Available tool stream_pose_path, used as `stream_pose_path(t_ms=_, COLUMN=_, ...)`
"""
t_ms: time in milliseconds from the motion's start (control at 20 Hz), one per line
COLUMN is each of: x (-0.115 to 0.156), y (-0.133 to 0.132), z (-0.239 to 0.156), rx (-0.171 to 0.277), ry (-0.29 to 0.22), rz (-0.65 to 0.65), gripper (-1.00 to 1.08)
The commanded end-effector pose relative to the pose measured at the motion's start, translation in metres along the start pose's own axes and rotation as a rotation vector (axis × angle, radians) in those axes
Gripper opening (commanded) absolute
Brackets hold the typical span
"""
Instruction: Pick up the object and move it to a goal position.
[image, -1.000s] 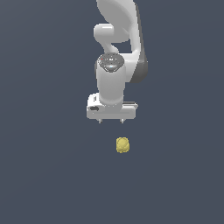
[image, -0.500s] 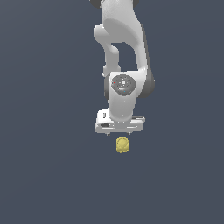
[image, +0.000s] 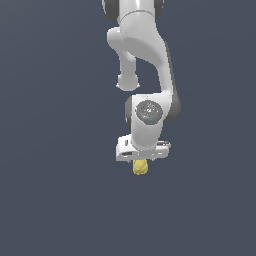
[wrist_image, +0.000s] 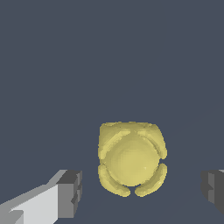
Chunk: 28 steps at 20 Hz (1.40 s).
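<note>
The object (image: 140, 167) is a small pale-yellow bumpy lump on the dark grey floor. In the exterior view its top is hidden behind the white gripper (image: 142, 158), which hangs straight over it. In the wrist view the object (wrist_image: 131, 158) lies between the two grey fingertips (wrist_image: 70, 193), with a clear gap on each side. The gripper (wrist_image: 142, 192) is open and touches nothing.
The white arm (image: 145, 60) reaches down from the top of the exterior view. The plain dark grey floor (image: 60, 200) spreads all around.
The arm has come down and toward the object. The gripper now sits right over it, where before it hung above and apart. The object has not moved.
</note>
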<state>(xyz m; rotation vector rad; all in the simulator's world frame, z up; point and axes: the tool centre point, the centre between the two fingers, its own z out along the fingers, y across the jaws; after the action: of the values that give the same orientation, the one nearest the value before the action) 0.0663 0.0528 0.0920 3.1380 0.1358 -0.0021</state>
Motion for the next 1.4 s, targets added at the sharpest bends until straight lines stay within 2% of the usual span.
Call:
stream_pose_path(t_ms=0, x=0.002, y=-0.002, z=0.003, rx=0.001, ry=0.001, rz=-0.002, gripper=1.0)
stream_pose_path(t_ms=300, x=0.001, y=-0.001, z=0.008, rx=0.0, ry=0.0, rz=-0.002, gripper=1.0)
stream_pose_path(t_ms=750, x=0.001, y=-0.002, z=0.05, rx=0.001, ry=0.001, rz=-0.002, gripper=1.0)
stream_pose_path(t_ms=1000, x=0.002, y=-0.002, z=0.053, rx=0.001, ry=0.001, rz=-0.003, gripper=1.0)
stream_pose_path(t_ms=1050, x=0.002, y=-0.002, z=0.053, rx=0.001, ry=0.001, rz=-0.003, gripper=-1.0)
stream_pose_path(t_ms=1350, x=0.002, y=-0.002, z=0.053, rx=0.001, ry=0.001, rz=-0.003, gripper=-1.0)
